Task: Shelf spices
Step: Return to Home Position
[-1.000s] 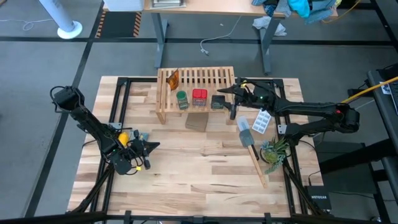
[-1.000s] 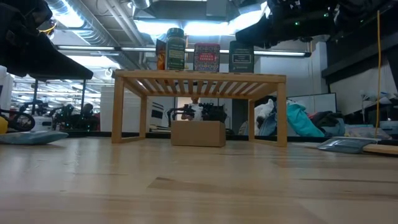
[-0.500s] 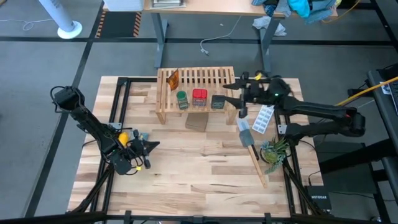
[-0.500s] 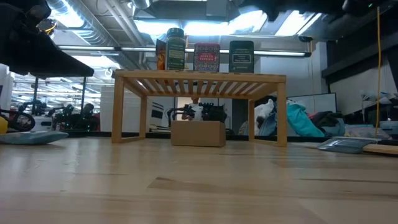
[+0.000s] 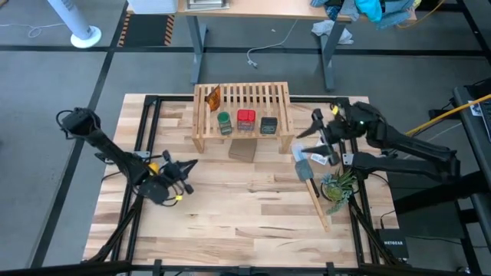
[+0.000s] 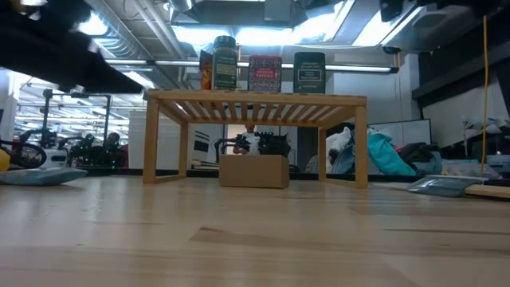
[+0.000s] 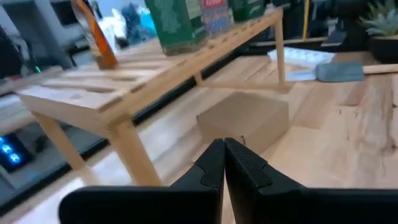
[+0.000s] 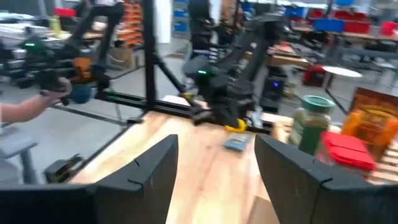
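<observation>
The bare plank counter (image 5: 245, 222) runs nearest. Over its left part hangs the left tool (image 7: 224, 144), its two dark fingers (image 7: 208, 168) pressed together with nothing between them, pointing across the counter towards the shelf. A flat blue-grey pad (image 6: 44, 176) lies on the counter close beside it.

On the right side a small green plant (image 5: 337, 186) stands near the counter's edge. A brush (image 5: 303, 167) with a grey head and a wooden handle lies just beside it, slanting towards the near edge. The right tool (image 8: 216, 142) hovers above the brush's head, spread wide and holding nothing. Its arm covers most of the white ice-cube tray (image 5: 317, 157).

Farther back a small cardboard box (image 5: 242, 149) sits on the counter right at the shelf's front, between its legs in the low view.

The shelf (image 5: 253, 96) stands at the far middle of the counter. Along its front edge the green jar (image 5: 224, 123), the red jar (image 5: 245, 118) and the dark jar (image 5: 268, 125) stand upright in a row, close together but apart. The orange packet (image 5: 214, 96) stands behind the green jar, towards the shelf's back left corner.
</observation>
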Robot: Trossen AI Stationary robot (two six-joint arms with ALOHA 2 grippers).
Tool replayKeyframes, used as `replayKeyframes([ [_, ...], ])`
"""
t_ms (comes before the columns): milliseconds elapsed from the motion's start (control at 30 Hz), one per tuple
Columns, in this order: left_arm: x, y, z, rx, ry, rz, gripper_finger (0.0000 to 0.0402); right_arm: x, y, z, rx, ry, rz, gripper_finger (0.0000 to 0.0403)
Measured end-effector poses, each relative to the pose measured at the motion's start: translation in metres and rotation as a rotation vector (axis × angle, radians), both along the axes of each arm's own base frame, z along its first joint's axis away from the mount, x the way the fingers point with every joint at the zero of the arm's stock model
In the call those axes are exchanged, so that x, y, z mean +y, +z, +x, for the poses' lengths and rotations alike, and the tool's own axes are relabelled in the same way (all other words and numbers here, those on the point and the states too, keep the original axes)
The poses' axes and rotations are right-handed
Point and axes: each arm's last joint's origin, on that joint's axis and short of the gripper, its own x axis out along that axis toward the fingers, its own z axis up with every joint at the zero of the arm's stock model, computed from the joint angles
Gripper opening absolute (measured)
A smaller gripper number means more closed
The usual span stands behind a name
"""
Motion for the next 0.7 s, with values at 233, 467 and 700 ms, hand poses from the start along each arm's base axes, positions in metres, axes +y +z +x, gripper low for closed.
replayKeyframes([
  [233, 0.027, 0.013, 0.032, 0.044, -0.195, -0.077, 0.0005, 0.01, -0.015, -0.026, -0.052, 0.006, -0.022, 0.022],
  [467, 0.051, 0.031, 0.049, -0.036, -0.427, -0.004, 0.0005, 0.02, -0.041, -0.048, -0.063, 0.027, -0.018, 0.022],
  [700, 0.078, 0.012, 0.038, -0.091, -0.458, -0.101, 0.0005, 0.027, -0.072, -0.066, -0.071, 0.065, 0.01, 0.022],
])
